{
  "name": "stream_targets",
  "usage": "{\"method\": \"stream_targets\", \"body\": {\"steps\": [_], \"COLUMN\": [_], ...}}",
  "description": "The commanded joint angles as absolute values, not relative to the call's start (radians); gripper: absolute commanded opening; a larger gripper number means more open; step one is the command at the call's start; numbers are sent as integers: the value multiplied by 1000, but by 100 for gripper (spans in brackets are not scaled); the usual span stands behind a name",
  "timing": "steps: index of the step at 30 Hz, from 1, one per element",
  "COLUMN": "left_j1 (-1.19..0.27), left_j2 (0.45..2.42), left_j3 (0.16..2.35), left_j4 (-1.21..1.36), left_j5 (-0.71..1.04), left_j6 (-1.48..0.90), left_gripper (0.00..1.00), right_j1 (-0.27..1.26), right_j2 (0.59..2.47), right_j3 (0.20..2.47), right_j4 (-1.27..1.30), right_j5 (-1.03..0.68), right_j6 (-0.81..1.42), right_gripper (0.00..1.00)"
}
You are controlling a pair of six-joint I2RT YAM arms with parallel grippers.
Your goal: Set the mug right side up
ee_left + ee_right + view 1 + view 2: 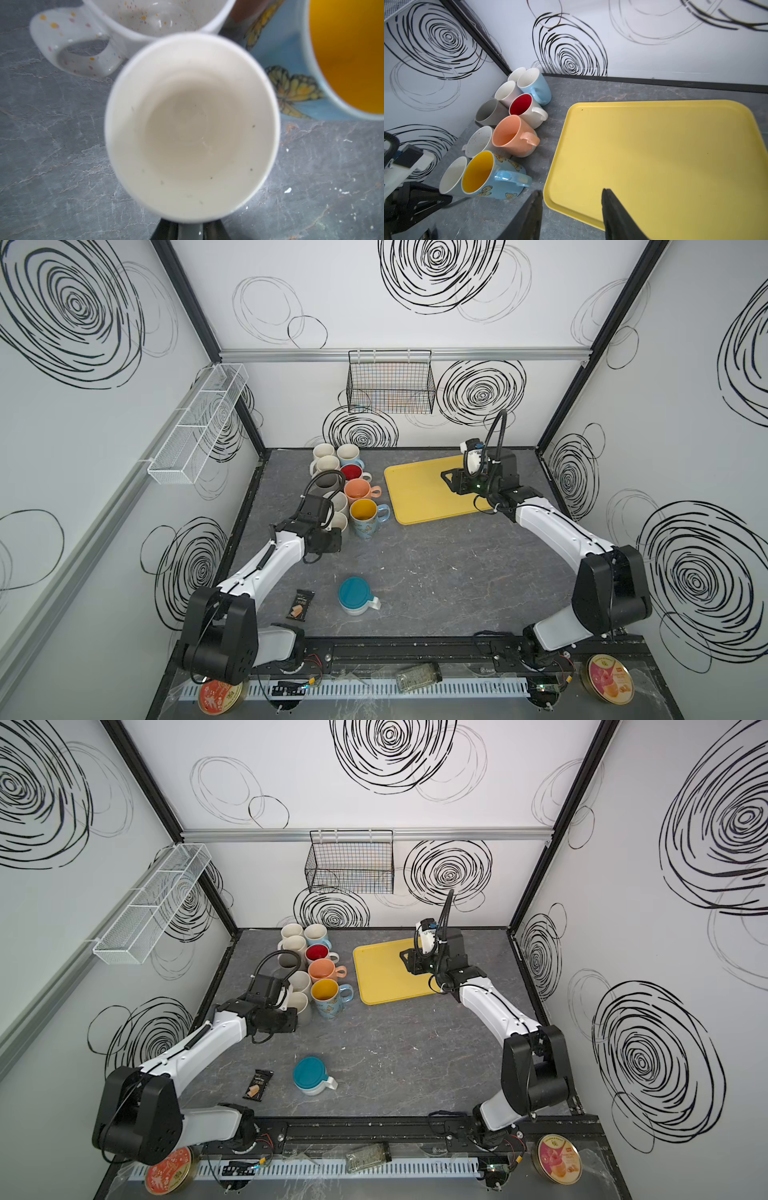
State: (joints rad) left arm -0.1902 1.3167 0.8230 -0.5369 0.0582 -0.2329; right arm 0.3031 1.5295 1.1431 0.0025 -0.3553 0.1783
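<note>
Left end effector (192,232) straddles the handle of the rim-up grey mug (192,124), slotted beside the butterfly mug (291,91), grip can't tell; right end effector (571,191) hangs open, empty, clear over the tray (654,155); teal-based mug (355,595) sits inverted near the front of the surface (436,572), probably next.

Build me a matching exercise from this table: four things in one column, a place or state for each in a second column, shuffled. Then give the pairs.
Things
1. teal-based mug
2. butterfly mug
3. yellow tray
4. snack packet

Places or states
A. upright, yellow inside
B. dark, lying flat near the table's front edge
C. upside down, base up
D. lying flat at the back right of the table

Pairs: 1-C, 2-A, 3-D, 4-B
</note>
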Motion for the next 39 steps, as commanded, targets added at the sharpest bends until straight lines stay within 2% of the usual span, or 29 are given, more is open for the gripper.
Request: {"method": "stream_targets", "body": {"steps": [1,6,12,20,26,30,37,39], "left_j1": [-195,-192,-149,-60,-6,33,100,111], "left_j2": [1302,1264,1182,1109,1076,1024,908,897], "left_j3": [838,869,951,1128,1224,1177,973,921], "left_j4": [-446,-486,-560,-623,-617,-534,-297,-238], "left_j5": [41,45,64,61,-4,-49,-85,-96], "left_j6": [-221,-209,-172,-65,9,34,11,-8], "left_gripper": [34,45,52,59,71,81,99,99], "right_j1": [282,256,223,202,195,190,163,154], "right_j2": [1479,1422,1329,1227,1138,1092,1013,1004], "right_j3": [1132,1121,1076,1052,984,934,766,720], "right_j4": [-26,-49,-38,-50,5,35,184,225], "right_j5": [-291,-227,-138,-32,14,55,132,139], "right_j6": [152,123,98,92,84,80,51,39], "right_gripper": [50,53,58,70,80,88,100,100]}}
